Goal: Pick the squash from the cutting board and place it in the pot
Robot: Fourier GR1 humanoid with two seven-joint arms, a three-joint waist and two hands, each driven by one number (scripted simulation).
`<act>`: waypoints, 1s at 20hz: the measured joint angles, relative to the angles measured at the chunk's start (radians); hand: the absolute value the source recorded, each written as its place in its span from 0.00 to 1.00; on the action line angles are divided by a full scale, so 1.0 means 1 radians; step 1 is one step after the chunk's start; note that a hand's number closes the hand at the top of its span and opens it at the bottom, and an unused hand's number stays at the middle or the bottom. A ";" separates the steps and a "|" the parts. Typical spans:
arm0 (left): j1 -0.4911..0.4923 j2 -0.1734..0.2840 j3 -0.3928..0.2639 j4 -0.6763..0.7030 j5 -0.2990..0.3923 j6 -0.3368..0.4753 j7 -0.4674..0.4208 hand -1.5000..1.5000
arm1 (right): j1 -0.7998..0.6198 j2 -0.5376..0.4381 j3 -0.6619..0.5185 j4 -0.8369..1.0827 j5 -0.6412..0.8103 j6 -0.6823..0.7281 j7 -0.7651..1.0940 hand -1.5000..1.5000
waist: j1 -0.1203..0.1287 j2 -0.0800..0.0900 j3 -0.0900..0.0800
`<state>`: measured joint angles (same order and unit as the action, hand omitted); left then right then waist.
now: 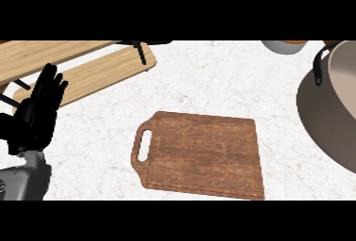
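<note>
the left hand (38,110) is seen at the left edge, fingers (47,82) straight, upright and held together, with nothing gripped. the cutting board (201,155) is laid on the white counter (208,80) to the right of and below the fingertips, well apart from them, and the pot (334,113) is cut by the far right edge. the squash cannot be made out anywhere, and the right hand is not shown.

A: What shows of the robot?
B: A left hand (35,117), black all over, with long slim fingers (47,82) and a blocky black palm.
A: And below it?
B: A smooth, rounded grey forearm (24,181) with a darker band at the wrist.
</note>
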<state>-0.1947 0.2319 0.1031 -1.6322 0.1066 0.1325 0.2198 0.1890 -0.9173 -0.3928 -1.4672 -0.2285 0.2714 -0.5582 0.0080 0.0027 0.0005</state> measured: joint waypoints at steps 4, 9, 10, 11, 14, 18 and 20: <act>-0.015 -0.010 -0.008 0.012 0.000 -0.003 -0.006 0.50 | -0.079 0.005 0.016 0.084 0.186 -0.185 -0.048 1.00 | 0.017 0.005 0.001; -0.028 -0.017 -0.019 0.013 -0.011 -0.003 -0.006 0.50 | -0.263 0.036 0.109 0.282 0.374 -0.338 -0.079 1.00 | 0.029 0.006 0.001; -0.026 -0.017 -0.015 0.015 -0.009 -0.005 -0.008 0.50 | -0.303 0.040 0.124 0.341 0.401 -0.349 -0.100 1.00 | 0.029 0.006 0.001; -0.031 -0.017 -0.014 0.017 -0.011 -0.003 -0.006 0.50 | -0.346 0.048 0.139 0.400 0.427 -0.361 -0.122 1.00 | 0.029 0.006 0.001; -0.031 -0.021 -0.024 -0.002 -0.017 0.000 0.011 0.50 | -0.439 0.060 0.186 0.547 0.506 -0.387 -0.167 1.00 | 0.029 0.002 -0.011; -0.047 -0.022 -0.020 0.018 -0.016 -0.001 0.009 0.50 | -0.511 0.066 0.221 0.683 0.540 -0.335 -0.161 0.00 | 0.028 0.001 -0.024; -0.049 -0.026 -0.027 0.013 -0.019 -0.001 0.011 0.50 | -0.539 0.064 0.239 0.735 0.551 -0.293 -0.161 0.00 | 0.031 0.000 -0.028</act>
<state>-0.2441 0.2063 0.0765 -1.6187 0.0873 0.1311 0.2311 -0.3501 -0.8528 -0.1539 -0.7321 0.3227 -0.0212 -0.7196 0.0393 0.0029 -0.0279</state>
